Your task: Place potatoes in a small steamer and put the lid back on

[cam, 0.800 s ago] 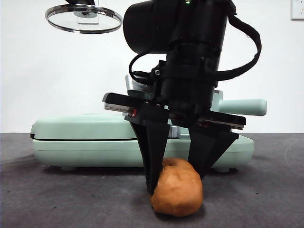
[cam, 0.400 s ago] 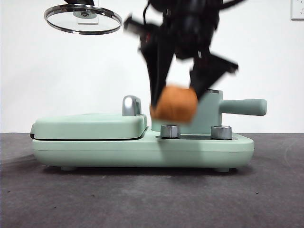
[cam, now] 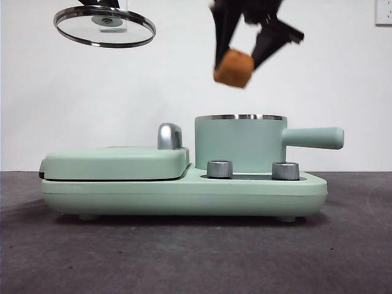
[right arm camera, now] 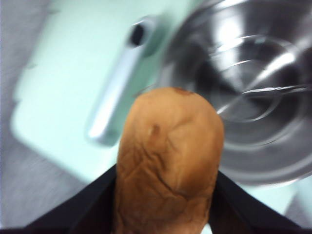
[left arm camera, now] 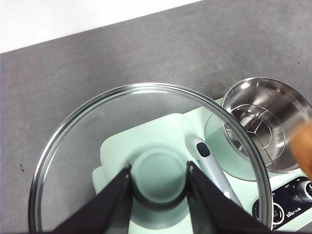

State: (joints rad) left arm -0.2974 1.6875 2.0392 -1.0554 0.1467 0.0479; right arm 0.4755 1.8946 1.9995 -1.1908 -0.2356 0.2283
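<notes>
I am carrying the potato (cam: 233, 68) clamped in my right jaws above the open steamer (cam: 240, 143), while my left jaws are gripping the lid (cam: 105, 27) by its knob, aside, keeping the opening clear.

A dark grey tabletop (cam: 184, 257) carried one thing directly: a mint-green cooker base (cam: 184, 193), standing on small feet across the middle. On the base, a flat griddle (cam: 116, 162) sat at the left and the steamer (cam: 240, 144) at the right, behind two knobs (cam: 220, 169).
</notes>
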